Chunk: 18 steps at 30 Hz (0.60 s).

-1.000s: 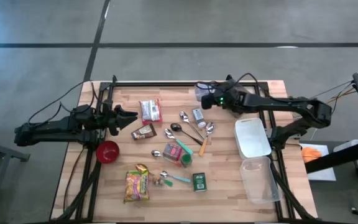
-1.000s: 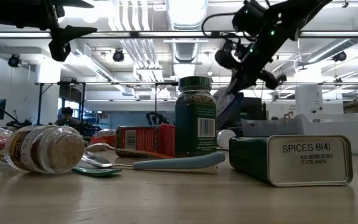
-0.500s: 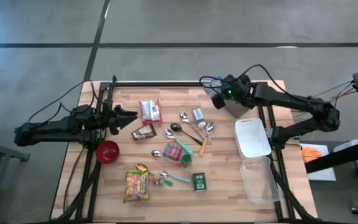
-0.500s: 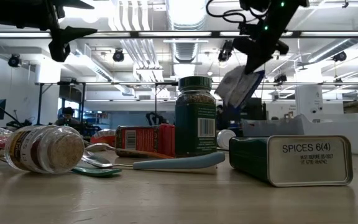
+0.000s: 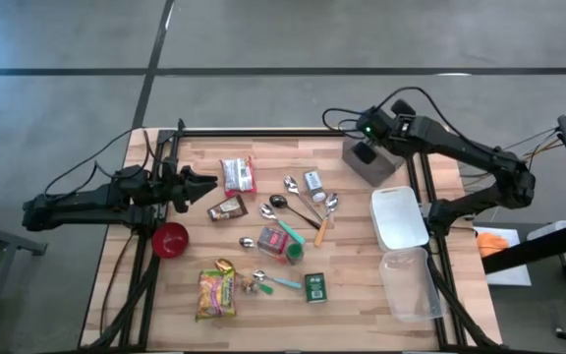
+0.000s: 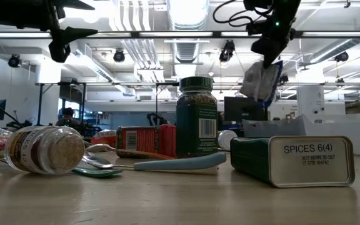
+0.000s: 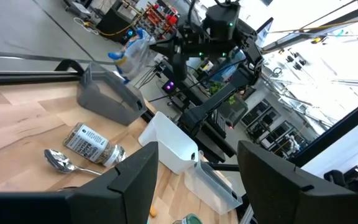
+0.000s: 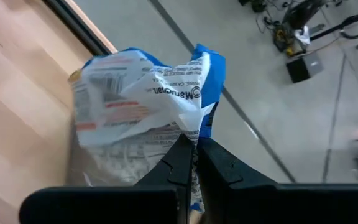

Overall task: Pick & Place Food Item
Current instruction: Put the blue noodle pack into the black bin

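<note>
A blue-and-white noodle packet (image 8: 145, 102) hangs in the air over the table's far right corner, with my right gripper (image 8: 194, 146) shut on it. In the low view the packet (image 6: 260, 81) dangles under that gripper (image 6: 269, 55), well above the jars. From above, the gripper (image 5: 361, 153) stands over a grey box (image 5: 369, 169) and covers the packet. My left gripper (image 5: 200, 184) waits open in the air at the table's left side, nothing between its fingers (image 7: 135, 180). My right gripper pinches the packet's gathered upper edge (image 8: 192, 127) between its two fingers. The fingers slant down onto it from above. The packet hangs below them, crumpled and tilted, lifted clear of the table and of the grey box.
A white tub (image 5: 398, 216) and a clear tub (image 5: 411, 285) lie along the right edge. Spoons, small jars and snack packets (image 5: 236, 175) are strewn over the middle. A red bowl (image 5: 170, 239), a yellow packet (image 5: 216, 293) and a green tin (image 5: 314, 286) sit nearer.
My right gripper has risen and moved toward the table's right edge, rolling its wrist, still shut on the noodle packet. The packet has gone up with it and now hangs over the grey box.
</note>
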Each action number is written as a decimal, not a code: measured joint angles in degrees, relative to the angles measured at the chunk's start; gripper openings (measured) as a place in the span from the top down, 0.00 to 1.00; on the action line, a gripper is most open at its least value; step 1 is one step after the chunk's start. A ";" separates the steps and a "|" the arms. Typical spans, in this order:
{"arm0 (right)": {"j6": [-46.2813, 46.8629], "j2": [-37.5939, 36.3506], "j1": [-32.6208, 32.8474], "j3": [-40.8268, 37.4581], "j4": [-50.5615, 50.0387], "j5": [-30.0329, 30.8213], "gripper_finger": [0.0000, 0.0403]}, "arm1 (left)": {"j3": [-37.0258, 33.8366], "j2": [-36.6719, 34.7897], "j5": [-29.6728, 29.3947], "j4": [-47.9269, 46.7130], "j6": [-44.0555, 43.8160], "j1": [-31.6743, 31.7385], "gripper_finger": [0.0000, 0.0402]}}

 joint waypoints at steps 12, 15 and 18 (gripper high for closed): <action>-19.92 1.43 -5.03 -2.81 0.08 0.11 0.97 | -0.01 0.00 -1.53 -0.20 0.02 0.00 0.45; -25.99 2.35 -6.20 -3.28 1.23 0.11 0.97 | -0.01 0.00 -1.55 -0.22 0.02 0.01 0.45; -34.08 2.82 -6.54 -4.20 5.18 -1.01 0.97 | -0.01 0.02 -1.53 -0.21 0.02 0.00 0.45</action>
